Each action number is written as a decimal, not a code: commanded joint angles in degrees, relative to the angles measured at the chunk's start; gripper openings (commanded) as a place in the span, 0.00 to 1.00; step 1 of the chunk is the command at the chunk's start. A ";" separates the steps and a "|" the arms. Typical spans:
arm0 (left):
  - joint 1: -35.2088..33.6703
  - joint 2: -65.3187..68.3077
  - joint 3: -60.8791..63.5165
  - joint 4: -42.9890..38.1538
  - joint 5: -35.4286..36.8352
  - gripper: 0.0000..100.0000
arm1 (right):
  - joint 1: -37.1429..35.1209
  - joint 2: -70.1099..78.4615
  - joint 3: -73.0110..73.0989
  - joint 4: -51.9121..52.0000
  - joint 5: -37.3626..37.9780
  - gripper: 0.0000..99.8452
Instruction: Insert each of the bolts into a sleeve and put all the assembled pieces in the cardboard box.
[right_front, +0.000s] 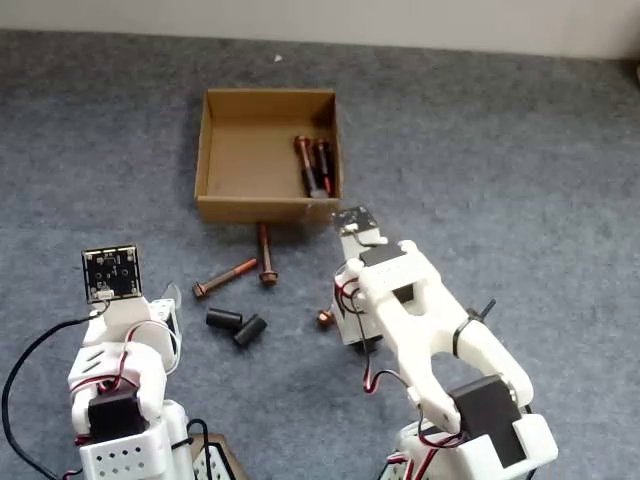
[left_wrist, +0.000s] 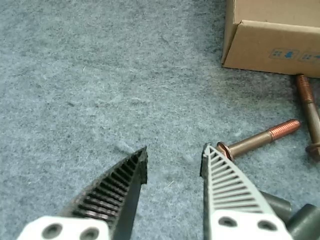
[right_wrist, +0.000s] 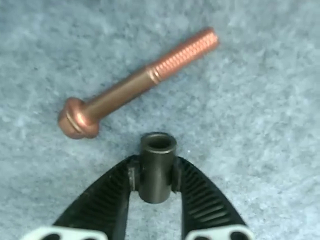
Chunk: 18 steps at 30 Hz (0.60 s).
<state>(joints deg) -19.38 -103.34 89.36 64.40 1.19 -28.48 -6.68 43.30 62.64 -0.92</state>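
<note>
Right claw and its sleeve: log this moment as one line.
right claw: shut on sleeve, bolt lying beside | left claw: open above carpet | cardboard box: two assembled pieces inside

The high view looks down from behind both arms toward the cardboard box (right_front: 268, 210). The left wrist view, low, faces that box's corner, sharing the slanted bolt (left_wrist: 260, 140) before it. The right wrist view sits closest, over a lone bolt (right_wrist: 135, 85).

Bright, even diffuse light, soft short shadows, faint sheen on the bolt (right_wrist: 135, 82)
</note>
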 joint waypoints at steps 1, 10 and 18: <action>-0.48 -0.48 -0.22 0.09 -0.35 0.20 | 0.40 -1.45 -0.48 1.36 -0.35 0.00; -0.22 -0.31 -0.13 0.18 -0.35 0.20 | 4.62 -22.20 -2.24 5.32 -1.23 0.00; 1.63 -0.22 -2.68 0.53 -3.25 0.20 | 10.42 -33.27 14.37 -16.92 -13.80 0.00</action>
<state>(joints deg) -19.38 -103.34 89.36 64.40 1.19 -19.25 -35.96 53.58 53.85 -11.38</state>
